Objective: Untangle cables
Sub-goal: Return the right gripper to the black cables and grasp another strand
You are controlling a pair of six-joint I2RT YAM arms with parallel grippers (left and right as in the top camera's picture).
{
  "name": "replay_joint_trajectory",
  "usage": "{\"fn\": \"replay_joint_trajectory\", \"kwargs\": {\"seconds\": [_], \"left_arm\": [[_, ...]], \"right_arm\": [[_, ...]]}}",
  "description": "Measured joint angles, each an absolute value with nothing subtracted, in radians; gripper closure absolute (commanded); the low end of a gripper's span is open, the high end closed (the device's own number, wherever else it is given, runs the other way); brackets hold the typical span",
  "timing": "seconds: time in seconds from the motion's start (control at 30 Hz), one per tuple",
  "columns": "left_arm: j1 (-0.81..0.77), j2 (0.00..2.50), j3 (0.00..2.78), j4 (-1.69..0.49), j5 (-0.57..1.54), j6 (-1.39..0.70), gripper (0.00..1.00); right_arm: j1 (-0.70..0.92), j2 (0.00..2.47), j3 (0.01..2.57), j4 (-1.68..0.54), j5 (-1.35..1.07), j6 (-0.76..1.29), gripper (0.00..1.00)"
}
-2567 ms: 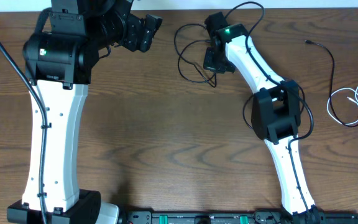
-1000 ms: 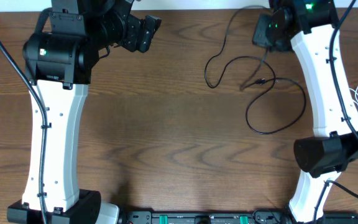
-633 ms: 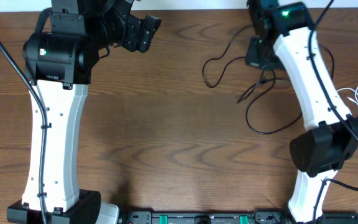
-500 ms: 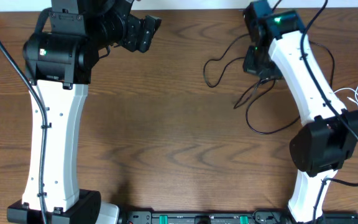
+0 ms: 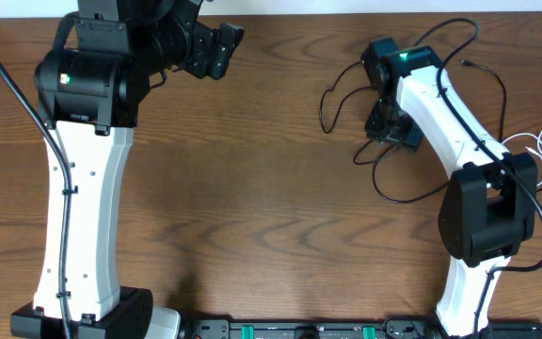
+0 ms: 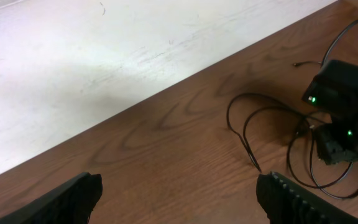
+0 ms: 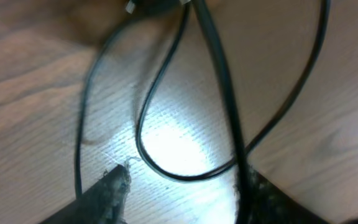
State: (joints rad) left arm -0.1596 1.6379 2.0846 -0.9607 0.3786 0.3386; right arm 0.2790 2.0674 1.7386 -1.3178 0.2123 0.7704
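The long black cable [image 5: 322,105] lies in loose loops on the wooden table at the back right. My right gripper [image 5: 389,124] hangs low over the middle of those loops. In the right wrist view it is open [image 7: 182,193], with a loop of the black cable between its fingers [image 7: 104,194], and one strand of the black cable [image 7: 219,68] runs down against the right finger. The white cable [image 5: 534,151] lies coiled at the far right edge, apart from the gripper. My left gripper [image 5: 216,47] is held high at the back left, open [image 6: 179,199] and empty, and it looks towards the black cable [image 6: 244,134].
The right arm [image 5: 440,104] crosses over part of the black cable's loops. The pale wall [image 6: 104,56] runs along the table's back edge. The arm bases and a black rail [image 5: 299,330] line the front edge.
The right gripper has come from the back edge towards the front and right onto the loops and has opened. The black cable's loops have shifted with it. The left arm has not moved.
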Motion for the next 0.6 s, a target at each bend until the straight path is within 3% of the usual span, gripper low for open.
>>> {"fn": "replay_joint_trajectory", "kwargs": {"seconds": [0.17,0.6], "left_arm": [[-0.16,1.638,2.085,-0.961,0.379,0.338,0.16],[-0.16,1.638,2.085,-0.961,0.379,0.339,0.16]], "right_arm": [[0.279,2.067,1.69,-1.281,0.199,0.782,0.12],[0.216,2.067,1.535,-1.113,0.138,0.777,0.13]]}}
